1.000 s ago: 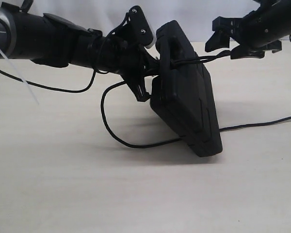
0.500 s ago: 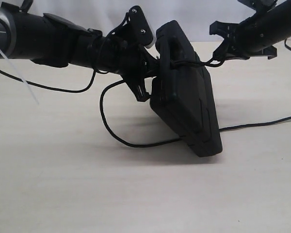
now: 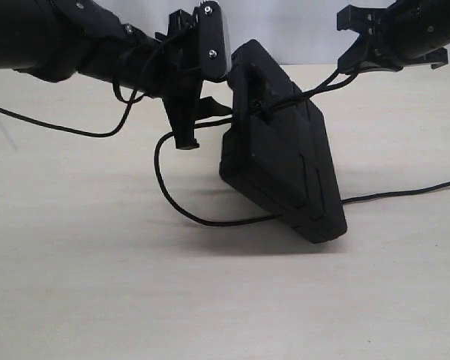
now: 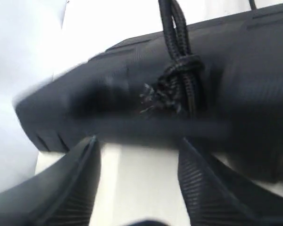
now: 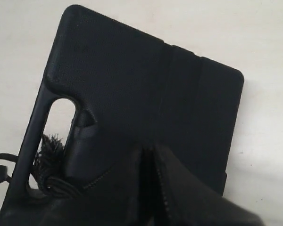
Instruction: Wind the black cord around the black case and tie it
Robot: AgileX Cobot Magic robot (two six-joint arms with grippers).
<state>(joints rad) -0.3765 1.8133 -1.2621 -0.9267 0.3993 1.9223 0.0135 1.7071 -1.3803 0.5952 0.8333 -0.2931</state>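
Tilted black hard case point(image 3: 285, 165) at frame centre; left fingers point(image 4: 70, 188) stand apart, right fingers point(image 5: 188, 197) clamped on the thin black braided cord point(image 4: 183, 70).

Matt black with a fine pebbled grain on case point(image 5: 132, 84). Black braided weave on cord point(image 4: 177, 28), greyish at frayed tuft point(image 4: 155, 96). Plain pale cream across table point(image 3: 97, 285). Black on left gripper point(image 4: 137, 183), ribbed along fingers point(image 4: 203, 188). Black too on right gripper point(image 5: 148, 179).

Pale beige tabletop point(image 3: 210, 300), white wall point(image 3: 296, 26) behind.
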